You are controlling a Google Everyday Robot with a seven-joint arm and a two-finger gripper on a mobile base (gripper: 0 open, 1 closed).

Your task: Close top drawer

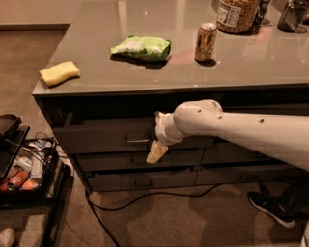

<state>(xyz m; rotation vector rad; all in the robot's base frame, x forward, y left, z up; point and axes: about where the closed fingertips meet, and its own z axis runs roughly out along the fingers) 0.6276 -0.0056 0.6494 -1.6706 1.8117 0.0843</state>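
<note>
We saw one white robot arm (241, 129) reaching in from the right, in front of the grey counter (159, 72). At its end was one gripper (157, 152), a pale yellow claw pointing down and to the left. It hung in front of the top drawer (96, 137), just to the right of the drawer's one small silver handle (137, 141). We could not tell how wide the claw was, whether it touched the drawer front, or whether it had hold of anything. The top drawer sat right under the counter top, and it stuck out a little way toward us. Under it we counted two slimmer drawer fronts (116, 160), one above the other, each with its own handle. On the counter we counted one yellow sponge (59, 73) near the left corner, one green bag (141, 47) in the middle, one gold can (206, 42) standing upright to the right of the bag, and one big jar (235, 13) at the back. On the floor we saw one black cable (145, 197), one dark shoe (270, 208) at the right, and one black cart (29, 166) full of small things at the left.
</note>
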